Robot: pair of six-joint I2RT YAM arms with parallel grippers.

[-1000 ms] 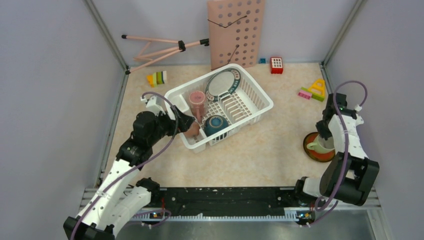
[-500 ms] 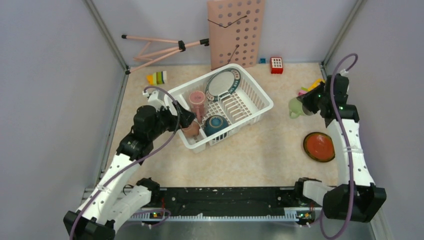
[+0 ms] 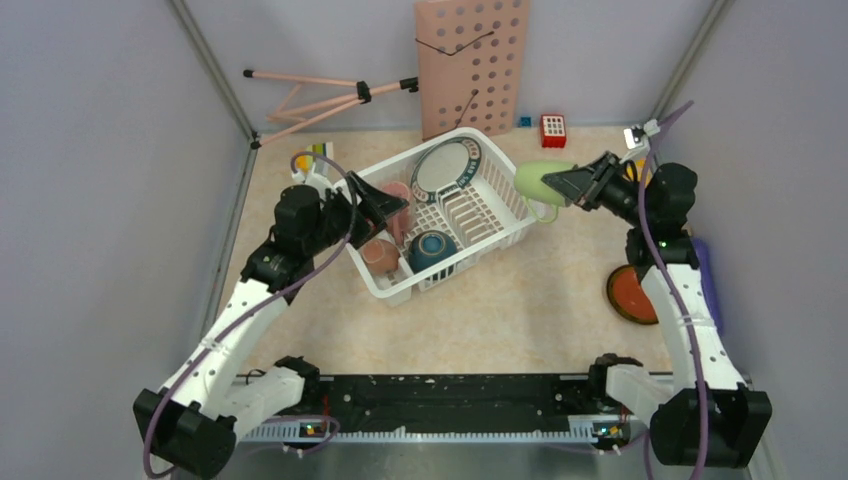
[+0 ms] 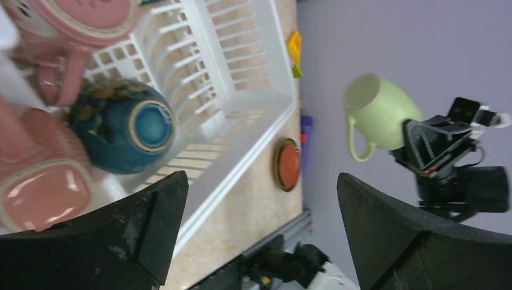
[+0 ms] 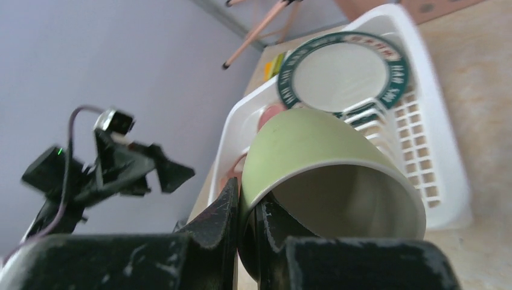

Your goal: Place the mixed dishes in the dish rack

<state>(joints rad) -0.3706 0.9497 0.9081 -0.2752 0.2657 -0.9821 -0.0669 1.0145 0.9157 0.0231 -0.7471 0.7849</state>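
Light green mug [image 3: 537,180], seen from above, is held aloft near the right corner of the dish rack [image 3: 480,247] by the right gripper [image 3: 562,185]; the left gripper [image 3: 385,205] is spread open. Left wrist: a blue bowl [image 4: 124,124] is seen inside the rack. Right wrist: the mug's wall is pinched.

- The top external camera sits high above and behind the arm bases. It looks down from far off on the whole bench [image 3: 520,310], both arms and the dish rack [image 3: 480,250].
- The left wrist camera looks out between its own wide-apart jaws, close over the rack's near end, facing the right arm [image 4: 453,163].
- The right wrist camera looks along its own jaws, very near the light green mug [image 5: 302,145], facing the rack and the left arm [image 5: 102,169].
- All three views share the rack and the mug.
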